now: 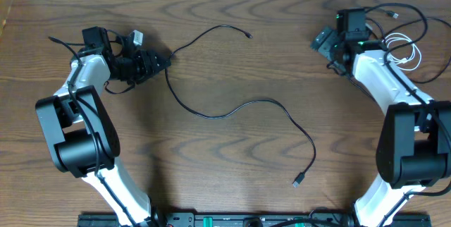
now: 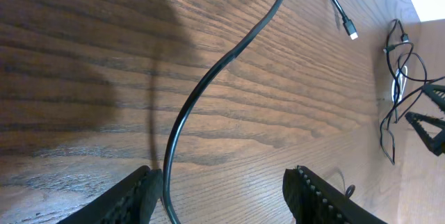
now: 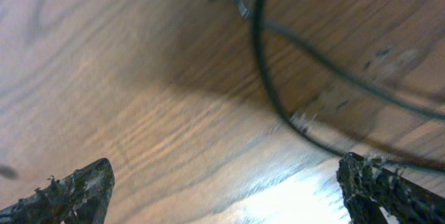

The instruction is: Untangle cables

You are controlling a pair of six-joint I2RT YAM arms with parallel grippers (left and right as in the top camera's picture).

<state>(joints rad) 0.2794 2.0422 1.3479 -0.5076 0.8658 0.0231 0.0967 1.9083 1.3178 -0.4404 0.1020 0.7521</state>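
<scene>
Bright overhead, soft shadows, right wrist blurred

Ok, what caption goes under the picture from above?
A long black cable winds from the left hand across the wooden table; more cords tangle near the right hand.

Slightly glossy wood-grain table (image 1: pixel 211 174), smooth blk rubbery cable (image 1: pixel 268 100).

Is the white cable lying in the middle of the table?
No, the white cable lies coiled far to the right, beside the right arm.
</scene>
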